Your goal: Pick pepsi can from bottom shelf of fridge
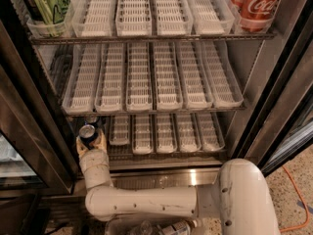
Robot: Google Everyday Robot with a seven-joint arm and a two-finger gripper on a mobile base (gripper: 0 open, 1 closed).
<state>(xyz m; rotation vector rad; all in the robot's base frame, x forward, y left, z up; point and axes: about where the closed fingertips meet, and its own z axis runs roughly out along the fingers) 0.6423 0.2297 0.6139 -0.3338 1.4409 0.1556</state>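
Observation:
The fridge [274, 102] stands open with three wire racks of white trays. The pepsi can [88, 132], blue with a silver top, is at the left front of the bottom shelf [166, 153]. My gripper [90, 142] reaches in from below on the white arm [146, 199]. Its fingers [80, 146] sit on both sides of the can and are closed on it. The can's lower body is hidden by the gripper.
A green can [46, 4] stands at the top rack's left and red Coca-Cola cans [254, 4] at its right. Another can top [92, 119] sits behind the pepsi can. An orange cable [293, 190] lies on the floor at right. Dark door frames flank both sides.

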